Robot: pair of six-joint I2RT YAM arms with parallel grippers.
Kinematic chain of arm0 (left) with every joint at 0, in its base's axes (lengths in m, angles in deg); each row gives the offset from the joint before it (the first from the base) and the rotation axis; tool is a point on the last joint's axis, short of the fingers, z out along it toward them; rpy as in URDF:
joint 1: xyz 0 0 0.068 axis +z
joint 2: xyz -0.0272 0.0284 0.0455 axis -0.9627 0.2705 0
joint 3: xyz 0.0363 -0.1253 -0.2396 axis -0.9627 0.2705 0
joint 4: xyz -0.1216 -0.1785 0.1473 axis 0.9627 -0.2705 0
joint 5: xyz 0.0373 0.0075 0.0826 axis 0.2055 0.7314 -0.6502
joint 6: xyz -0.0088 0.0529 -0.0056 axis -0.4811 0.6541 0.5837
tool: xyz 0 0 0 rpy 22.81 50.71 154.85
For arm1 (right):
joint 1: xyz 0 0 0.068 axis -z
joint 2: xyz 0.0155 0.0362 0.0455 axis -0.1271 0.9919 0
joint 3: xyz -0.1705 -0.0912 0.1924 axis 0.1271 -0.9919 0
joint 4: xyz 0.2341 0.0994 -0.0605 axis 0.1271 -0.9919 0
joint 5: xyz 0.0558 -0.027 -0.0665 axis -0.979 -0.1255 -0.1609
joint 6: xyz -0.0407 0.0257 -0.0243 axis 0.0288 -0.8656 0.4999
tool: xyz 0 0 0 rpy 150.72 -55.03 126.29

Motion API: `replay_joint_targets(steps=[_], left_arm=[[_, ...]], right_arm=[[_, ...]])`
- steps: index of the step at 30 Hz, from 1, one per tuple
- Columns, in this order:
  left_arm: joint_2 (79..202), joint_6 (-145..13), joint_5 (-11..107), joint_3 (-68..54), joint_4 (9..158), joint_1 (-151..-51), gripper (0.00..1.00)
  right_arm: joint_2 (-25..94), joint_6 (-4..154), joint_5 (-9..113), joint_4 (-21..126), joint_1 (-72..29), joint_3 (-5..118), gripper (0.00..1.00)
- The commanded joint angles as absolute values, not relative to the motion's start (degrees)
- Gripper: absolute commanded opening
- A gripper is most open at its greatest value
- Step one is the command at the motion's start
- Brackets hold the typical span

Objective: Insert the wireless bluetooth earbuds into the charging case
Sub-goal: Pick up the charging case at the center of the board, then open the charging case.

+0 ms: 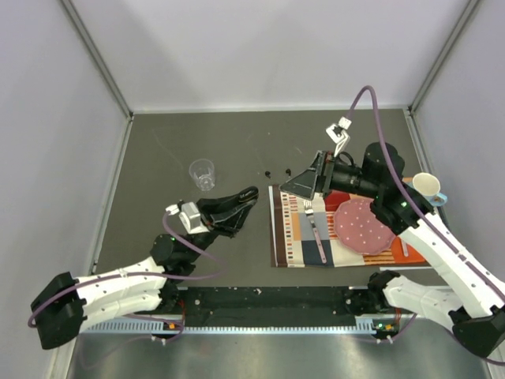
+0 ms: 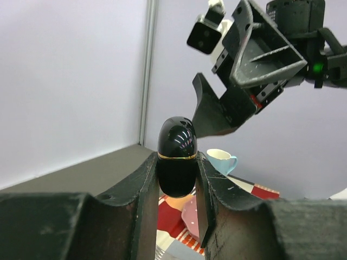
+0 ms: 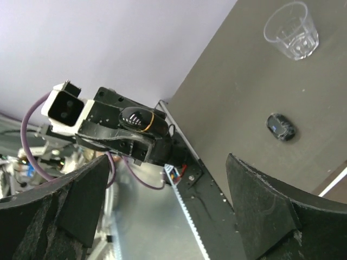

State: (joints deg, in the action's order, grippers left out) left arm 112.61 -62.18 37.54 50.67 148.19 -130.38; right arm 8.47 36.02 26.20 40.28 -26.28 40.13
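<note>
**A:** Where is the charging case [image 2: 177, 156]?

**B:** In the left gripper [image 1: 243, 200]. Its two fingers [image 2: 135, 200] are clamped on the lower half of the case, one on each side. The rounded top stands upright above them in the left wrist view.

**A:** Is the lid up?

**B:** It doesn't look so. A thin gold band runs round the case, and the halves seem to meet there (I can make out no gap).

**A:** And the earbuds [image 1: 268, 172]?

**B:** Both lie loose on the grey table [image 1: 173, 142]. From overhead, the pair lies at about 1 o'clock from the left gripper's tip, near it but apart. The right-hand earbud [image 1: 289, 171] lies just beside the right gripper [image 1: 302, 180], at roughly 1 o'clock from its tip.

**A:** Does the right gripper hold anything?

**B:** No. Its fingers [image 3: 271, 216] are spread wide with nothing between them. In its wrist view, one bud lies on the table at about 2 o'clock from the gap, outside the fingers. The held case shows at 11 o'clock. The gripper hangs well above the table.

**A:** What else is there?

**B:** A clear plastic cup [image 1: 203, 174] stands upright at 10 o'clock from the left gripper, well apart from it. A striped placemat [image 1: 288, 237] lies at 4 o'clock from that gripper, with a fork [image 1: 316, 229] and a pink plate [image 1: 361, 225] on it. A small mug [image 1: 427, 185] stands at 2 o'clock from the plate
</note>
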Motion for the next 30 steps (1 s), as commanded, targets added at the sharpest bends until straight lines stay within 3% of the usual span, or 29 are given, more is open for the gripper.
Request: replay_joint_targets(steps=[1, 11, 30], left_arm=[[112.1, -59.8, 42.0, 52.9, 156.2, -130.3, 0.0], [118.3, -58.7, 50.9, 52.1, 164.4, -130.2, 0.0], [117.7, -58.3, 51.9, 50.3, 163.0, -130.2, 0.0]], right_arm=[[8.0, 49.1, 23.0, 35.1, -27.2, 44.9, 0.87], [12.2, 52.7, 22.0, 31.7, -32.9, 47.8, 0.86], [15.6, 55.8, 24.8, 27.8, -37.0, 49.0, 0.85]])
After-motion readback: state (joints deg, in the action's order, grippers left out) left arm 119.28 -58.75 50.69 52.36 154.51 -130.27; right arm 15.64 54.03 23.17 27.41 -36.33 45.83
